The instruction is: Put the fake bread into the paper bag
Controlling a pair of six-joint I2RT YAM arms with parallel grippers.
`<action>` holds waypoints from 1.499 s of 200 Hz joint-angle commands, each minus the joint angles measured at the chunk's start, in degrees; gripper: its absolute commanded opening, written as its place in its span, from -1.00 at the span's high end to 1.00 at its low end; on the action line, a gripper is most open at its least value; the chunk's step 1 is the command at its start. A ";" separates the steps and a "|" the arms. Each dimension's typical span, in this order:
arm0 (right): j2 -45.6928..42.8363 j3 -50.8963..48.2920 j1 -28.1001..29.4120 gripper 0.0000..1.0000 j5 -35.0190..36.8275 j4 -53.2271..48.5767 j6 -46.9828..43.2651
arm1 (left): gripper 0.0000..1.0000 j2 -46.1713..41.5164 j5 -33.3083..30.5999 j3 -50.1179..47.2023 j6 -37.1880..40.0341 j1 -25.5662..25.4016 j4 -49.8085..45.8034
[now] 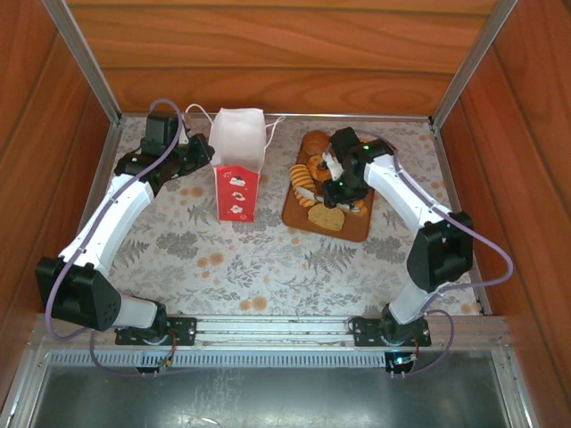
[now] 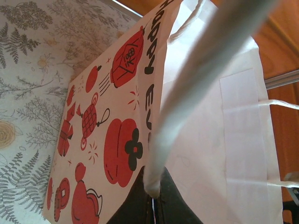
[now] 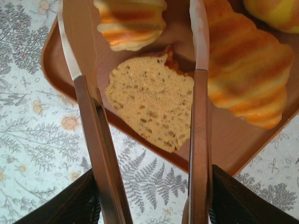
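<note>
The paper bag (image 1: 237,169), white with a red front panel, stands upright at the back left of the table. My left gripper (image 1: 198,153) is beside it, shut on its white handle (image 2: 187,93) with the bag's printed side (image 2: 117,116) close up. The fake bread lies on a brown board (image 1: 352,225): a flat tan slice (image 3: 152,107), a ridged roll (image 3: 131,23) and a croissant (image 3: 247,65). My right gripper (image 3: 152,200) hovers over the board (image 1: 335,169), holding a pair of bronze tongs (image 3: 86,112). The tongs' arms stand apart with the slice and roll between them.
More pastries (image 1: 303,178) crowd the board's far end. Wooden walls and a metal frame (image 1: 89,62) enclose the floral tablecloth (image 1: 268,259). The bag's other string handle (image 1: 201,111) loops out to the right.
</note>
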 commanded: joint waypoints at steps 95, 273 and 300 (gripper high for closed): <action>10.36 7.78 3.29 -0.12 4.06 -1.55 -1.96 | 1.00 0.42 0.01 -0.54 -0.37 -0.31 1.58; -4.11 5.30 4.27 0.16 7.18 -2.82 1.50 | 1.00 -0.98 -5.94 -0.15 0.35 -1.02 2.07; -7.46 10.23 4.38 0.16 10.74 -8.33 2.88 | 1.00 -0.34 -5.52 0.31 0.53 -1.04 2.10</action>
